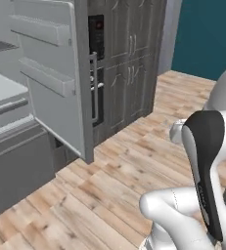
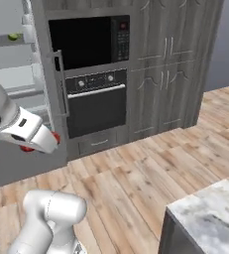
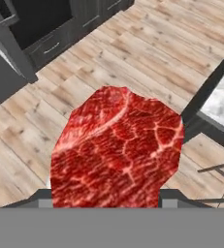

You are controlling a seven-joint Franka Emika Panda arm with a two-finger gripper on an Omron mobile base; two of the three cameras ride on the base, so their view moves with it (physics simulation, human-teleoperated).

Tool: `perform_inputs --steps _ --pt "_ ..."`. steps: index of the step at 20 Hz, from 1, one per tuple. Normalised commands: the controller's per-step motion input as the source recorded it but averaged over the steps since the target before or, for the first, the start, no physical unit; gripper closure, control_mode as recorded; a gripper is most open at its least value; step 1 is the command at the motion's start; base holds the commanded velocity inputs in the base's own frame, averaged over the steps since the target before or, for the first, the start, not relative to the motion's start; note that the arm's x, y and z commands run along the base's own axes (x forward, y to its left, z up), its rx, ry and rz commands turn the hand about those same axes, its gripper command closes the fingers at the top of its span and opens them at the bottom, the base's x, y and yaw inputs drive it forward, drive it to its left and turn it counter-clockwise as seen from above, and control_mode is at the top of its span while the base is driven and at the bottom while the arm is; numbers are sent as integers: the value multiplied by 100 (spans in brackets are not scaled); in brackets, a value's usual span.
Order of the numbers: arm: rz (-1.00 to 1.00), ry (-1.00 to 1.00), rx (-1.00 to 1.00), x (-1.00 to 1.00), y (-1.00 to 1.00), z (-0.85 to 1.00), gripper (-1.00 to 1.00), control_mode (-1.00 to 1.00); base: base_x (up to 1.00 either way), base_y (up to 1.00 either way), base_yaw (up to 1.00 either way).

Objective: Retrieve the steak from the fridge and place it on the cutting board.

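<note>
Since my gripper is clamped on the steak outside the fridge, just the board drop's left.

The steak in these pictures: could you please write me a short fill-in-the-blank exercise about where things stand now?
1. The pincer holds the ____ steak.
2. The fridge door stands ____.
3. Under the steak lies a ____ floor.
4. The oven sits below the ____.

Missing words: red; open; wooden; microwave
</note>
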Motion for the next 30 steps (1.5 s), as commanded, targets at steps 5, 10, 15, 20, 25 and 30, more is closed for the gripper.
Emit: perform_inputs --steps 5,10,15,20,25,30 --pt "0 0 0 0 0 0 100 100 -2 -10 -63" --pt "0 0 0 0 0 0 100 100 0 -16 -59" --pt "0 0 0 0 0 0 100 100 0 -4 -54" --pt "0 0 0 0 0 0 100 100 0 5 -42" --pt "0 0 0 0 0 0 100 100 0 29 -31" --pt "0 0 0 0 0 0 100 100 0 51 -25"
